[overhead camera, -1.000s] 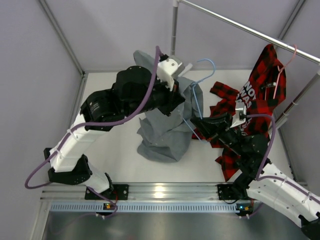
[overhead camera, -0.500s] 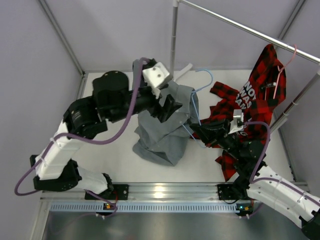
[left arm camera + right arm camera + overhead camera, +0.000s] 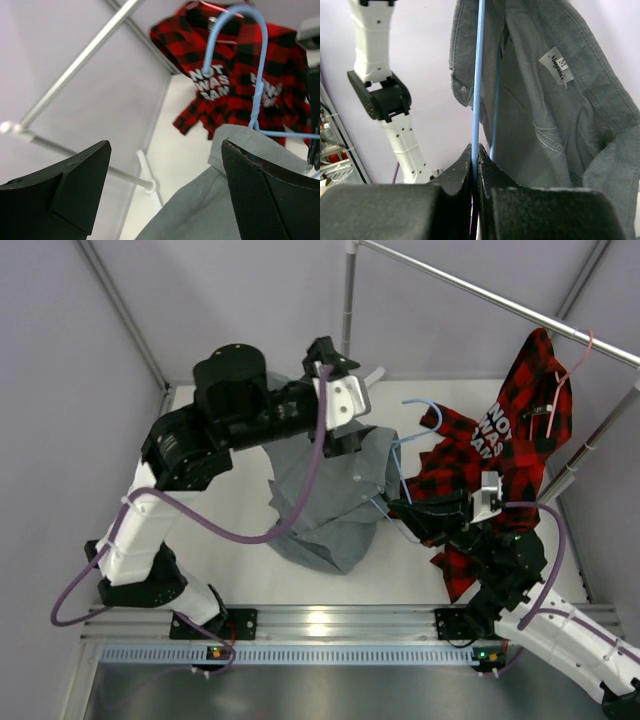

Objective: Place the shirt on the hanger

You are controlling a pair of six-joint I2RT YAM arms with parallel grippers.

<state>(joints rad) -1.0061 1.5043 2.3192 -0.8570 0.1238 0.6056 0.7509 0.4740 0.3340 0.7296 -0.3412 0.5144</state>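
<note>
Two tools noted, nearest first. My right tool [image 3: 475,155] is reaching in low from the right. Its jaws are pinched fully together on a thin wire of the light-blue hanger [image 3: 479,75], with no gap showing either side of the wire. The wire runs straight up from the pinch into the open front of the grey-green shirt [image 3: 330,510]. In the right wrist view the inside of the collar faces me, and a small white label [image 3: 556,67] is sewn into it. The shirt hangs from the hanger near the middle of the counter [image 3: 230,530], and its lower cloth lies bunched in folds on the surface. The hanger's hook rises clear out of the collar and curves over at the top. Beyond the shirt's upper edge is my left tool [image 3: 166,150], raised, its fingers spread wide with nothing between them. One corner of grey collar sits just beside its right finger; I cannot tell whether they touch. Farther right and back, a red-and-black plaid shirt [image 3: 520,440] with white lettering hangs from a pink hanger [image 3: 575,360] on the metal rail [image 3: 480,295].
</note>
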